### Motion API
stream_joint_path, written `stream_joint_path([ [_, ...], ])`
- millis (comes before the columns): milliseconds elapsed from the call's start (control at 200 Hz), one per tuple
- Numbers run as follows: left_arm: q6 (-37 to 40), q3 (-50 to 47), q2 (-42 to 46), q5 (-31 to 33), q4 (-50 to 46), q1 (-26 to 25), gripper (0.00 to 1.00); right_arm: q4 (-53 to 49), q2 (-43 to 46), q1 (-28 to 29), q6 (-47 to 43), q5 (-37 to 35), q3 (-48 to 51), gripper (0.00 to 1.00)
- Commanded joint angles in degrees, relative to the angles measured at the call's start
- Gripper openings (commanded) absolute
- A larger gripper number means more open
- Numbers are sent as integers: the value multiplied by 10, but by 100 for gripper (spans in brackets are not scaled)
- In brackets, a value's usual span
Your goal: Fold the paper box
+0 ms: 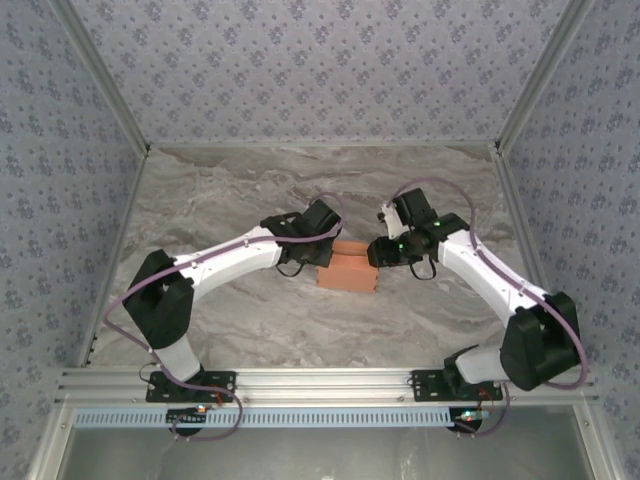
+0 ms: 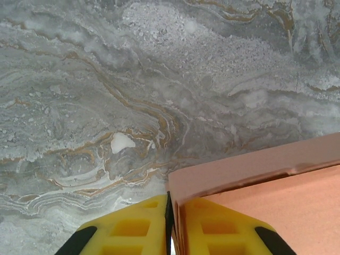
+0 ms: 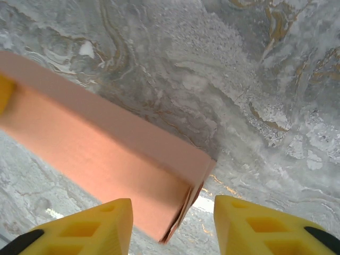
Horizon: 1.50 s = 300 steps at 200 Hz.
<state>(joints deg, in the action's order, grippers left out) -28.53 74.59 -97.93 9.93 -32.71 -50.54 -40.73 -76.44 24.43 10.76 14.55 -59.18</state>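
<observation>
Left gripper point(image 2: 171, 207) pinches one wall of the paper box point(image 1: 347, 272); right gripper point(image 3: 172, 210) spread astride the opposite end; box rests on marble table point(image 1: 250, 320).

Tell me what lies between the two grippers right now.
The paper box, seen in the top view. The left gripper pinches its left edge; the right gripper stands open around its right end, as the wrist views show.

Matt salmon cardboard of the paper box point(image 1: 347, 277) against a smooth, marble-patterned desk point(image 1: 250, 190); the yellow moulded-plastic jaws look dull.
</observation>
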Motion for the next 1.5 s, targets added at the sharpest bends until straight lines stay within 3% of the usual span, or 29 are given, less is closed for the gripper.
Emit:
stream_joint_path([
  [0, 13, -21, -10, 14, -27, -13, 14, 8, 49, -1, -82, -4, 7, 51],
  [200, 22, -26, -7, 32, -16, -21, 14, 128, 155, -5, -268, 11, 100, 73],
  [290, 22, -33, -4, 35, -9, -23, 15, 164, 179, -20, -296, -1, 125, 87],
  [380, 24, -36, -1, 37, -6, -23, 15, 140, 163, -57, -292, 19, 103, 88],
  [420, 25, -39, 1, 38, -4, -23, 15, 123, 152, -83, -285, 24, 90, 85],
  [470, 26, -41, 3, 41, -3, -23, 15, 100, 137, -120, -255, 42, 69, 75],
  [540, 25, -42, 5, 46, -3, -23, 15, 53, 105, -169, -181, 126, 25, 59],
  [625, 22, -41, 7, 53, -9, -23, 15, -4, 69, -163, -144, 185, -9, 52],
  [770, 13, -46, 10, 62, -5, -23, 15, 1, 62, -104, -107, 148, 14, 50],
  [974, 2, -47, 11, 61, 0, -23, 15, 42, 51, -75, -68, 100, 42, 46],
  [1494, -18, -57, 25, 80, 3, -24, 15, 90, -1, -30, -56, 25, 27, 18],
])
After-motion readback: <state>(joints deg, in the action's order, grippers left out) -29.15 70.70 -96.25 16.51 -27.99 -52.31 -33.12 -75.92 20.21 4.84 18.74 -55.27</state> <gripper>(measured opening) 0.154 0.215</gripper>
